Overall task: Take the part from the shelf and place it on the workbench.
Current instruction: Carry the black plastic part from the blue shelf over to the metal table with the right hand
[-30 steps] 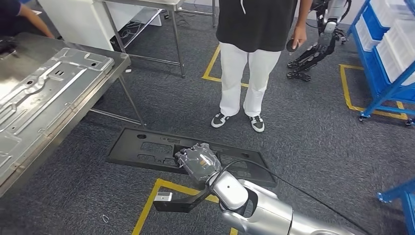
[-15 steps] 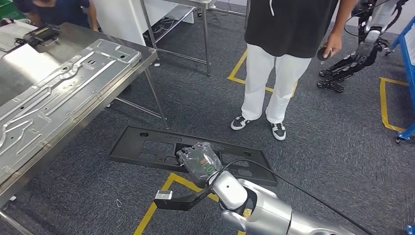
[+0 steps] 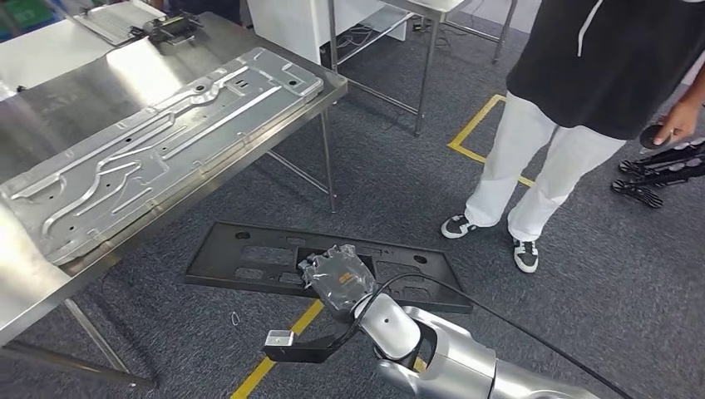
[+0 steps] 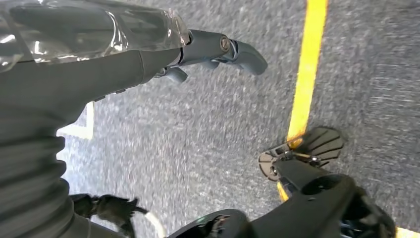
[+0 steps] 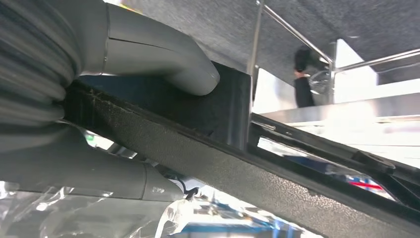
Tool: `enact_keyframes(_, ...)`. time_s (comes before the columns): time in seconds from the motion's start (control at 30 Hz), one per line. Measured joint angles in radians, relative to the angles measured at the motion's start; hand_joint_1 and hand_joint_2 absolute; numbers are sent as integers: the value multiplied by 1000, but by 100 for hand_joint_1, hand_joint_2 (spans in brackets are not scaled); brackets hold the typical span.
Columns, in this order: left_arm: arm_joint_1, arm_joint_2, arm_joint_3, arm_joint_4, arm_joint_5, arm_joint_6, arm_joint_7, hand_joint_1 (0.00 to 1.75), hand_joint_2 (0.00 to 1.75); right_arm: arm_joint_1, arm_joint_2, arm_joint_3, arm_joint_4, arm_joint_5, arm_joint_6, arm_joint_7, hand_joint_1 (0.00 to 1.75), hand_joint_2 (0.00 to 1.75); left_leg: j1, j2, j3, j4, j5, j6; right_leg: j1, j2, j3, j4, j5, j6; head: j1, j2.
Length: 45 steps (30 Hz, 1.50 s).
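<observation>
The part is a long flat black panel (image 3: 249,262) with cut-outs, held level above the grey carpet low in the head view. My right hand (image 3: 337,278), wrapped in clear plastic, grips its near edge. In the right wrist view the thumb (image 5: 163,54) presses on the textured black panel (image 5: 297,188). The steel workbench (image 3: 41,274) stands to the left and ahead, with a stamped metal sheet (image 3: 166,141) lying on it. My left hand (image 4: 99,64) hangs over the carpet, its fingers (image 4: 223,47) stretched out and holding nothing.
A person in white trousers (image 3: 540,166) stands ahead to the right, close to the panel's far end. Another robot's dark feet (image 3: 665,174) rest on the floor at the right edge. Yellow tape lines (image 3: 283,349) mark the carpet. A dark device (image 3: 170,25) sits at the bench's far end.
The whole picture has swung: the camera turned left, bringing the workbench in closer and sliding the person to the right. My right hand still holds the panel the same way.
</observation>
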Motion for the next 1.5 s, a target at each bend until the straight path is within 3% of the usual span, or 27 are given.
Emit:
enact_keyframes(0.07,1,0,0,0,0,0,0,0,175,-2,0,1,0,7,2,1,175,175,2,-31,0,5,-3,-7,-7,43,63,-149,76,0,0,0)
enact_keyframes(0.13,0,0,0,0,-2,0,1,0,175,-3,-1,2,1,11,3,1,175,175,3,-54,-6,8,-5,-17,-10,76,95,-224,103,-3,0,0)
enact_keyframes(0.2,2,0,0,0,-3,0,2,0,175,-4,0,3,1,14,4,-1,175,175,7,-74,-13,7,-3,-29,-6,60,97,-230,102,-14,0,0)
enact_keyframes(0.23,5,0,0,0,-3,0,2,0,175,-4,2,4,1,15,5,-2,175,175,8,-70,-16,11,-6,-34,-5,48,100,-232,103,-20,0,0)
enact_keyframes(0.3,4,-1,0,0,-4,0,3,0,175,-7,5,4,1,17,5,-3,175,175,7,-21,-44,67,-35,-45,-5,22,107,-238,104,-32,-4,0)
enact_keyframes(0.37,0,-1,0,0,-6,1,3,0,175,-8,5,6,1,20,7,-4,175,175,7,42,-110,200,-93,-53,-1,-6,112,-239,99,-40,-7,0)
enact_keyframes(0.43,-1,-1,0,0,-6,2,3,0,175,-7,5,9,1,22,10,-5,175,175,10,62,-168,308,-124,-57,4,-35,116,-239,94,-41,-8,0)
enact_keyframes(0.47,0,-1,0,0,-6,2,3,0,175,-7,5,10,2,22,12,-5,175,175,10,66,-171,309,-115,-55,6,-48,118,-239,91,-40,-8,0)
enact_keyframes(0.53,4,-1,0,0,-6,2,3,0,175,-7,5,11,2,22,12,-6,175,175,5,83,-113,194,-54,-45,8,-73,127,-239,84,-37,-8,0)
enact_keyframes(0.57,3,-1,0,0,-5,2,2,0,175,-8,5,11,2,22,12,-6,175,175,-3,108,-74,118,-28,-37,10,-84,131,-239,80,-35,-8,0)
enact_keyframes(0.6,2,-1,0,0,-4,2,2,0,175,-8,5,11,2,22,12,-7,175,175,-10,126,-44,60,-10,-29,13,-95,135,-239,76,-31,-8,0)
enact_keyframes(0.67,1,-1,0,0,-1,2,1,0,175,-10,5,11,2,23,13,-7,175,175,-21,143,-23,17,-5,-19,17,-113,139,-240,70,-24,-7,0)
enact_keyframes(0.73,4,-2,0,0,0,1,1,0,175,-11,6,12,2,23,13,-7,175,175,-18,119,-22,13,-2,-13,17,-121,142,-239,62,-16,-7,0)
enact_keyframes(0.8,3,-3,1,0,0,1,-1,0,175,-11,6,12,2,23,14,-7,175,175,-11,96,-15,8,-1,-3,13,-79,127,-195,35,-7,-6,0)
enact_keyframes(0.87,-1,-4,2,0,3,1,-5,0,175,-9,4,13,2,24,19,-6,175,175,-7,71,-11,7,-1,9,9,-23,64,-68,-22,-1,-4,0)
enact_keyframes(0.93,-1,-5,3,0,6,1,-10,0,175,-2,1,14,3,25,27,-4,175,175,-7,42,-9,7,-2,13,8,-9,-9,55,-59,3,-3,0)
enact_keyframes(0.97,1,-5,4,0,6,0,-11,0,175,0,0,15,3,25,30,-4,175,175,-7,27,-8,7,-2,13,8,-8,-25,68,-49,3,-2,0)
enact_keyframes(1.0,3,-6,4,0,6,0,-12,0,175,1,-1,15,3,25,32,-3,175,175,-7,11,-6,8,-2,13,7,-5,-19,37,-19,3,-2,0)
enact_keyframes(1.03,4,-6,4,0,6,-1,-13,0,175,1,-2,16,3,26,34,-3,175,175,-6,-4,-4,8,-3,11,6,3,6,-28,23,1,-2,0)
enact_keyframes(1.1,4,-7,4,0,6,-1,-14,0,175,0,-3,17,3,30,37,-3,175,175,-7,-33,-3,10,-5,6,0,43,67,-173,91,-3,-2,0)
enact_keyframes(1.17,5,-8,5,0,6,-1,-15,0,175,-2,-4,18,3,37,45,-3,175,175,-7,-54,-7,11,-6,-3,-1,63,93,-231,109,-10,-2,0)
enact_keyframes(1.23,10,-7,5,0,6,-1,-15,0,175,-7,-4,18,2,48,60,-2,175,175,-5,-70,-12,11,-6,-14,1,40,96,-235,110,-19,-3,0)
enact_keyframes(1.3,16,-8,5,0,6,-2,-15,0,175,-19,-4,19,-2,64,79,0,175,175,-7,-37,-28,44,-28,-25,-2,19,100,-240,112,-31,-6,0)
enact_keyframes(1.37,16,-9,7,0,6,-1,-16,0,175,-35,-7,19,-8,80,102,4,175,175,-5,27,-81,158,-86,-38,-1,-2,103,-242,110,-40,-10,0)
enact_keyframes(1.43,15,-9,11,0,6,-1,-16,0,175,-49,-13,20,-15,92,124,6,175,175,4,56,-147,288,-134,-50,1,-29,107,-242,105,-44,-11,0)
enact_keyframes(1.47,16,-9,12,0,6,-1,-16,0,175,-55,-17,21,-20,97,133,6,175,175,9,61,-161,313,-135,-55,1,-42,109,-242,102,-44,-11,0)
enact_keyframes(1.5,18,-9,14,0,6,-1,-16,0,175,-61,-19,21,-24,100,141,7,175,175,12,65,-154,295,-118,-58,1,-54,112,-242,99,-42,-11,0)
